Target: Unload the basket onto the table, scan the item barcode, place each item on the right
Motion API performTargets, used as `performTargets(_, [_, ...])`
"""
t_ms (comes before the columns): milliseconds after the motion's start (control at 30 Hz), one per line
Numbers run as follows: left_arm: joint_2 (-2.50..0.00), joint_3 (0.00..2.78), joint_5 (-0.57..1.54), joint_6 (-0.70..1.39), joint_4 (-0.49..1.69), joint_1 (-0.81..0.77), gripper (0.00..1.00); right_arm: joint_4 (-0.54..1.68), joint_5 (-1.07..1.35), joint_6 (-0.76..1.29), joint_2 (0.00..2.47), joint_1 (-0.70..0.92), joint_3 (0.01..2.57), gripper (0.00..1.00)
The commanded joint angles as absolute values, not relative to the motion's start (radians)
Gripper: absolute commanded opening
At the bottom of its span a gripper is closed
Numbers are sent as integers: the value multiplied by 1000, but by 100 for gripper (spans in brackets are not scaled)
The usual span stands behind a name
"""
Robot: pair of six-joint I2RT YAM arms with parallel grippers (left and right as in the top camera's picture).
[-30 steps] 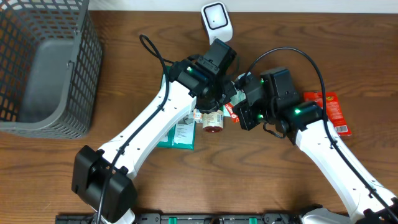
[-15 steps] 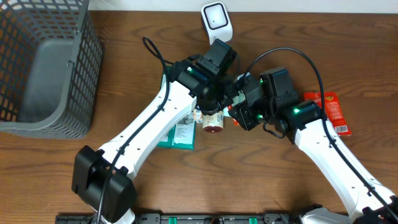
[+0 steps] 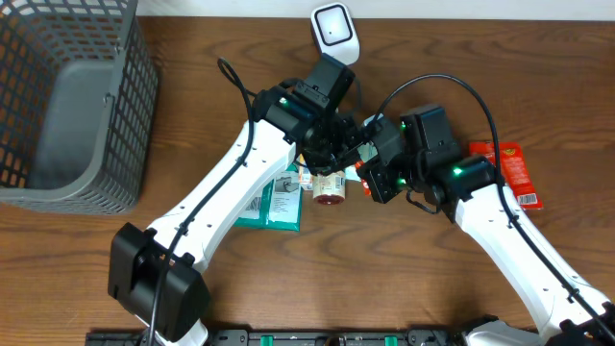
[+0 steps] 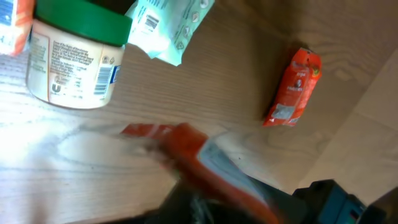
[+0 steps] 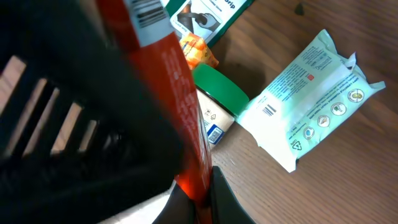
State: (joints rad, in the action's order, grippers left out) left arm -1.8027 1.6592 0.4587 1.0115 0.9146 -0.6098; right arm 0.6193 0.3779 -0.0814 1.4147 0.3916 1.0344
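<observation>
A red snack packet (image 5: 180, 93) with a barcode near its top end is pinched between the fingers of my right gripper (image 5: 200, 198), which is shut on it. In the overhead view that packet (image 3: 359, 173) is a small red sliver between the two wrists, in front of the white scanner (image 3: 333, 29). My left gripper (image 3: 346, 154) is right against it. In the left wrist view the packet (image 4: 199, 158) is a blur across the dark jaws, so I cannot make out whether the left grip holds. My right gripper (image 3: 371, 175) meets it from the right.
A green-lidded jar (image 3: 330, 187), a teal box (image 3: 274, 204) and a white-teal wipes pack (image 5: 305, 118) lie under the wrists. Another red packet (image 3: 509, 171) lies to the right. A grey wire basket (image 3: 67, 96) stands at the left.
The left wrist has swung a little toward the back and left. The right arm and the red packet have stayed nearly in place.
</observation>
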Motion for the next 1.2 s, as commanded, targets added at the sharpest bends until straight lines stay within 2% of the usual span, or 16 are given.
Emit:
performTargets(0, [-1801,1654,341,1003,901,-607,40,618,405,-91,1422,390,1033,1])
performTargets(100, [-1801,1654,237,960,868,-607,62,621,398,-66,1422,370,1033,1])
performTargets(233, [-1801,1654,181,834,815,-602,70,643,387,-38,1422,318,1033,1])
performTargets(467, [-1801,1654,64,678,814,-576,74,730,371,-38,1483,215,1021,1])
performTargets(767, [-1801,1654,53,388,863,-554,75,701,435,-8,1700,97,1017,1])
performTargets(900, [-1801,1654,-39,381,892,-553,75,692,435,-8,1765,60,1017,1])
performTargets(933, [-1801,1654,-58,381,898,-553,75,684,435,-9,1781,55,1017,1])
performTargets(967, [-1801,1654,-69,381,904,-553,81,676,435,-8,1798,51,1017,1])
performTargets(1067, [-1801,1654,-73,381,908,-553,82,662,435,-9,1837,51,1017,2])
performTargets(1100, [-1801,1654,-72,381,908,-553,82,662,435,-9,1845,51,1017,6])
performTargets(1133, [-1801,1654,-73,381,908,-553,82,663,434,-9,1851,51,1017,21])
performTargets(1167, [-1801,1654,-73,381,908,-552,82,663,429,-9,1851,51,1017,29])
